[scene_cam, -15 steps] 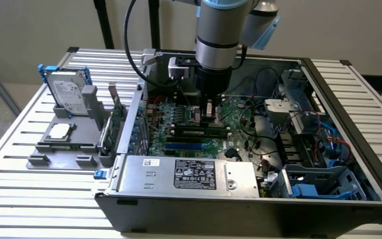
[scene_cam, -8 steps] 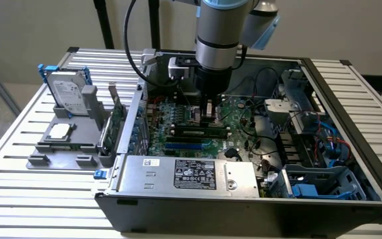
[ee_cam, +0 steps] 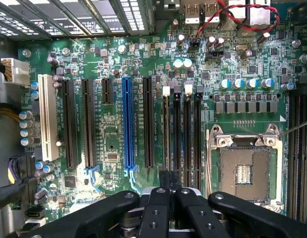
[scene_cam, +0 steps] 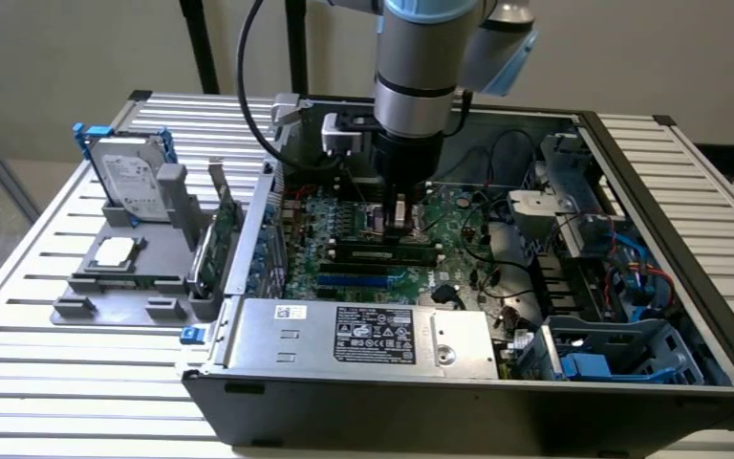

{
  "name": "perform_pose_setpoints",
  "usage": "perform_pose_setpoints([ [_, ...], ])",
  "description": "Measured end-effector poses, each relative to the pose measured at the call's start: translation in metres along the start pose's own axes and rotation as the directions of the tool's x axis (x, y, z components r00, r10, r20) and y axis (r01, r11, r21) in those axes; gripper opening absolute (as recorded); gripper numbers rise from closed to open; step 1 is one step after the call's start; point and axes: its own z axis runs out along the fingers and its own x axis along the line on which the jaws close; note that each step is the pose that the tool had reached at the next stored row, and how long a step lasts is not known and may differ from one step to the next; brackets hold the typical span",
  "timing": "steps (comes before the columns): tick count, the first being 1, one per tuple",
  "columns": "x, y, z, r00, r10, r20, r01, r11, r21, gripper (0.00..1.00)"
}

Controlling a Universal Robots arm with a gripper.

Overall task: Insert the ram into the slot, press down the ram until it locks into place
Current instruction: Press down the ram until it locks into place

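Ram (scene_cam: 382, 254) lengthwise along slot (ee_cam: 185, 134)

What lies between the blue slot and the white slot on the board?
In the wrist view: two long black slots and one short black slot, between the blue slot and the white slot.

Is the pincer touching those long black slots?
Cannot tell: in the wrist view the pincer overlaps the slots, its own body hiding any contact or gap.
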Motion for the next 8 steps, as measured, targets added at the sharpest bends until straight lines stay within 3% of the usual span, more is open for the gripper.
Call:
perform_pose_setpoints([
  [5, -0.0021, 0.0049, 0.005, 1.0, -0.002, -0.0001, 0.002, 1.0, 0.0023, 0.11],
  [8, -0.0028, 0.0055, 0.0088, 1.0, -0.004, -0.0006, 0.004, 1.0, 0.0084, 0.11],
])
